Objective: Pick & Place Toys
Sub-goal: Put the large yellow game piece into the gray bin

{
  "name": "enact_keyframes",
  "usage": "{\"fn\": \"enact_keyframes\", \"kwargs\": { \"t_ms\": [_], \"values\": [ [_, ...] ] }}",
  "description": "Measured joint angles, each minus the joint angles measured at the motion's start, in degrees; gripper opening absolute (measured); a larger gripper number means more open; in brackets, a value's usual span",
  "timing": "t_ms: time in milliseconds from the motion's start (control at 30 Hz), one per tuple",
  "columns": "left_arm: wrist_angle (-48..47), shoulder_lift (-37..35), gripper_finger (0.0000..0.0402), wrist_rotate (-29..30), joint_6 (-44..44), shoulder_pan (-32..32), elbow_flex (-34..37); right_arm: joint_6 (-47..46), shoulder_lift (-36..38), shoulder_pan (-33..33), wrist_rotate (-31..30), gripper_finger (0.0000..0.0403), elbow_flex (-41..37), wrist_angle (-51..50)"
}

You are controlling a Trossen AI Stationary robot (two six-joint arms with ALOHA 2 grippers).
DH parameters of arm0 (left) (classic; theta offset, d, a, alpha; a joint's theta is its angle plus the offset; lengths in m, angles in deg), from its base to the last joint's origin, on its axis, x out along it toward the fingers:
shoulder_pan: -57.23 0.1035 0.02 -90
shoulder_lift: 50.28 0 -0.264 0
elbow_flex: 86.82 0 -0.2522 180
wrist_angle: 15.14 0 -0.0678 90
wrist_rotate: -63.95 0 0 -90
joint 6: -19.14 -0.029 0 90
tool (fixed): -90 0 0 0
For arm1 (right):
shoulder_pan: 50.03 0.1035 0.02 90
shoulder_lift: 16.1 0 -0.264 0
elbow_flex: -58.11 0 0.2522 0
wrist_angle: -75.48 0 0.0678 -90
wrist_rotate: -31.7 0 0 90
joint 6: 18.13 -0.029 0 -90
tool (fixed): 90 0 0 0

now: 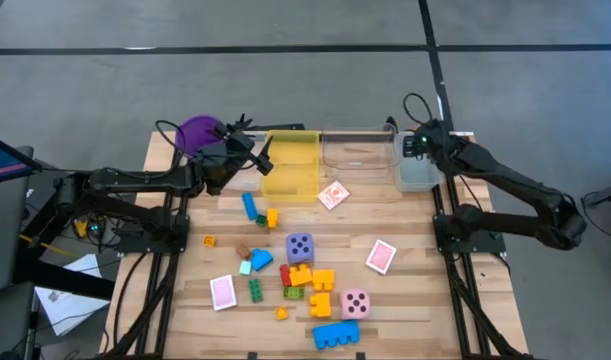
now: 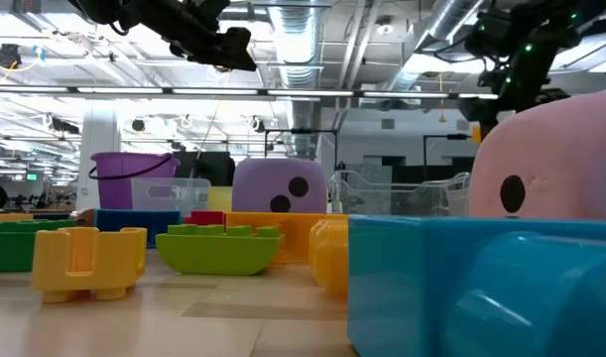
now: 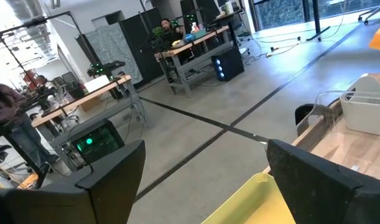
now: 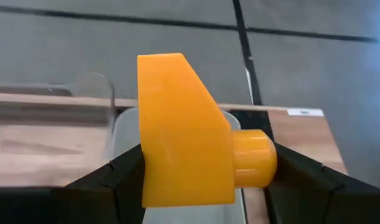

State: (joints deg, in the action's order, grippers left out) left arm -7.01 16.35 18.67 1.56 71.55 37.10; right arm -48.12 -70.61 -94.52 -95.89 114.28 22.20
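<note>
A robotics lab: exposed ceiling ducts (image 2: 303,45), equipment-laden workbenches (image 3: 196,53), concrete floor (image 3: 239,106).

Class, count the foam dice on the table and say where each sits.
2. The purple die sits mid-table; the pink die lies nearer the front edge, beside yellow bricks. None looks hidden.

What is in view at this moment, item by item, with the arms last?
Plastic building bricks: over a dozen; blue, yellow, orange, red, green; table centre and near side.
Purple foam die: one, table centre.
Pink foam die: one, near the front.
Playing cards: three, spread apart.
Yellow plastic bin: one, far edge.
Clear plastic bins: two, right of the yellow one.
Purple cup: one, far left corner.
Orange plastic brick: one, in the right gripper.
Left gripper: open, over the yellow bin.
Right gripper: over the rightmost clear bin.
</note>
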Motion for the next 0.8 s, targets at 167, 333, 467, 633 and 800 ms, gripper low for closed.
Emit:
{"fn": "enact_keyframes", "kwargs": {
  "t_ms": [167, 333, 467, 633, 800],
  "values": [
    [0.0, 0.0, 0.0328, 0.0, 0.0, 0.0, 0.0, 2.0, -1.3, -0.9, 2.8, 0.0327, 0.0, -0.7],
    [0.0, 0.0, 0.0328, 0.0, 0.5, 0.0, 0.0, 2.6, -1.7, -1.4, 2.8, 0.039, 0.0, -0.4],
    [0.0, 0.0, 0.0328, 0.0, 0.5, 0.0, 0.0, 4.7, -1.0, 2.0, 3.5, 0.038, 0.0, 1.8],
    [0.0, 0.0, 0.0328, -1.0, 6.3, -0.5, 0.0, 14.2, 0.2, 12.8, 10.5, 0.0366, 0.0, 8.8],
    [-0.5, 0.0, 0.0328, -20.9, 13.5, -1.7, 0.0, 22.9, -0.8, 26.3, 16.6, 0.0361, 0.0, 14.0]
  ]
}}
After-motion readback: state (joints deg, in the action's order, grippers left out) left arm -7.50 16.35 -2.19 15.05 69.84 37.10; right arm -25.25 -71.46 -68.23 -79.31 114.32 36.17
